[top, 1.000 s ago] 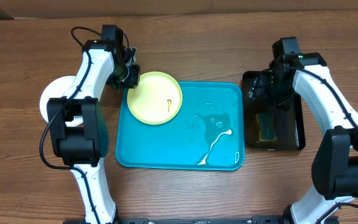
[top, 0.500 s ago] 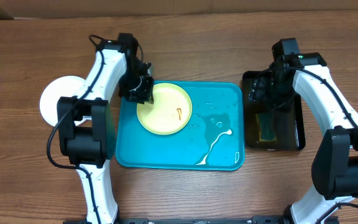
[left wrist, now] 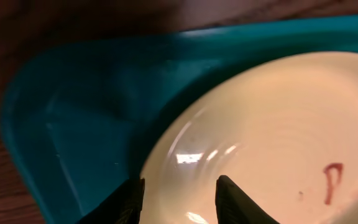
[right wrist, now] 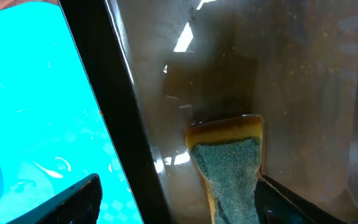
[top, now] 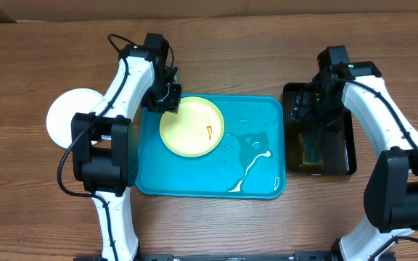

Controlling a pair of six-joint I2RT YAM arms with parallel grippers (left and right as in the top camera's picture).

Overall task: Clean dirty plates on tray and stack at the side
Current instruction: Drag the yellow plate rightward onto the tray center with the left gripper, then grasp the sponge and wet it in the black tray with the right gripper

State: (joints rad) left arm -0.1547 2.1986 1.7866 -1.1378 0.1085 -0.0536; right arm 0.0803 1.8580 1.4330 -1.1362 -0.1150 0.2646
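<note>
Plate (top: 191, 128) now in tray (top: 252, 181), under fingers (left wrist: 234, 198)

Table (top: 267, 43): tray (top: 194, 181), basin (top: 352, 156), apparent plate (top: 67, 116)

**One camera overhead, two riding the wrists**

The overhead camera looks straight down from well above onto the brown wooden worktop (top: 267, 43). It takes in both arms, the turquoise-blue rectangular plastic tray (top: 194, 181) and the black rectangular plastic basin (top: 342, 156) whole.

The left wrist camera sits very near, facing down past the left claw (left wrist: 179, 190) at its bottom edge. With the overhead view it shares one tray corner (left wrist: 73, 112) and the pale yellow-green round plate (top: 191, 129) with its reddish smear (left wrist: 332, 180).

The right wrist camera hangs close over the basin, with the right claw (right wrist: 176, 186) low in frame. With the overhead view it shares the yellow sponge with a grey-green face (right wrist: 229, 165) and a strip of tray.
</note>
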